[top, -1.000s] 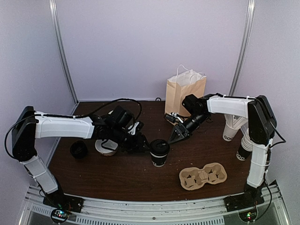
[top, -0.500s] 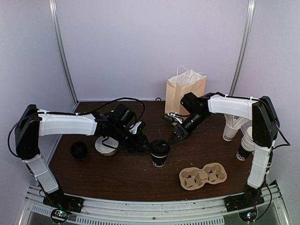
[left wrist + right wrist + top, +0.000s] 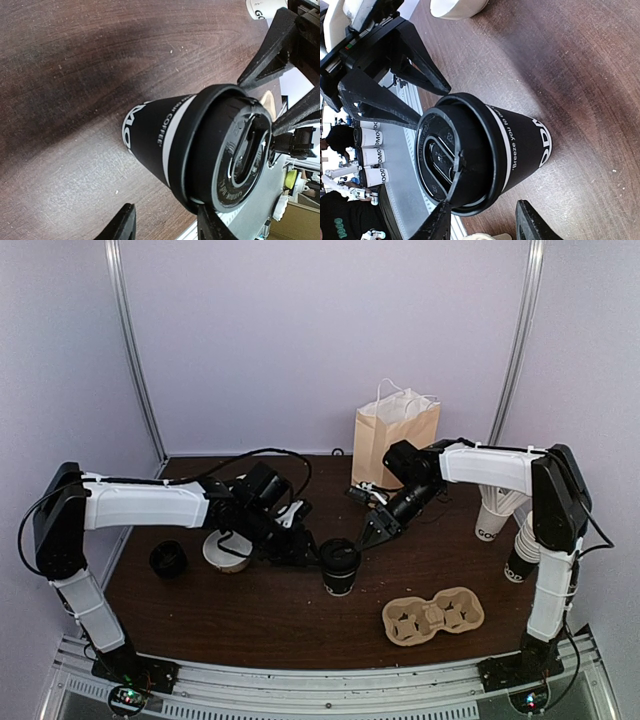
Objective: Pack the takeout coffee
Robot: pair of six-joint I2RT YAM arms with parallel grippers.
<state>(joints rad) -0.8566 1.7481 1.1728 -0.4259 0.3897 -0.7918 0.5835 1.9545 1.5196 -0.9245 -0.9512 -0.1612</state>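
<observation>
The takeout coffee point(image 3: 340, 567), a black paper cup with a black dome lid, stands upright mid-table. My left gripper point(image 3: 311, 552) sits just left of it, open. In the left wrist view the cup point(image 3: 195, 150) lies past the fingertips, and one finger point(image 3: 212, 226) touches the lid's rim. My right gripper point(image 3: 369, 532) is at the cup's upper right, also open. In the right wrist view the cup point(image 3: 485, 150) fills the middle, with one fingertip point(image 3: 437, 224) against the lid's edge. Neither gripper point(image 3: 167, 227) point(image 3: 485, 225) has anything between its fingers.
A brown paper bag point(image 3: 395, 430) with white handles stands at the back. A cardboard cup carrier point(image 3: 432, 615) lies front right. Stacks of paper cups point(image 3: 497, 512) point(image 3: 521, 552) stand at the right. A loose black lid point(image 3: 168, 559) and a white round tub point(image 3: 225, 552) lie at the left.
Both grippers have barely moved. The cup has stayed in place.
</observation>
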